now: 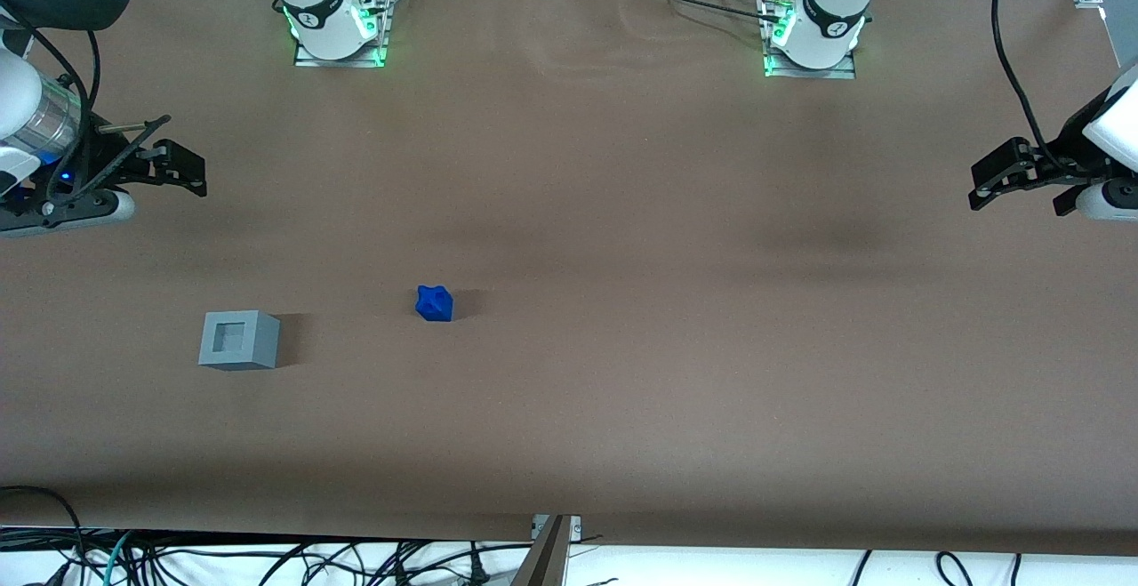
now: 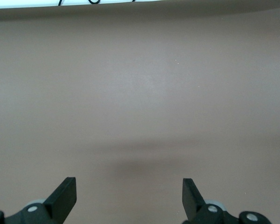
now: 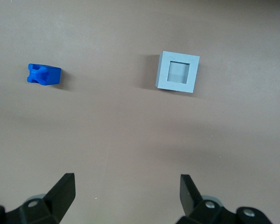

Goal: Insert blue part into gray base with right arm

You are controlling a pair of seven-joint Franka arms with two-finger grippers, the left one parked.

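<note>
1. Progress is sitting at the very start, judging by how things are lying: nothing is being held and nothing is seated in the socket.
2. The blue part is lying loose on the brown desk, well apart from the gray base, a little farther from the front camera than the base and toward the parked arm's end.
3. The gray base is resting on the desk with its square socket facing upward and showing empty in the right wrist view.
4. The right arm is hanging at the working arm's end of the desk, and its pincer is hovering above bare desk, spread wide and gripping nothing, farther from the front camera than the base.
5. Reaching, grasping the blue part, carrying it over the base and pressing it in are all remaining.
6. Readable writing or brand marks are not showing on either piece.
</note>
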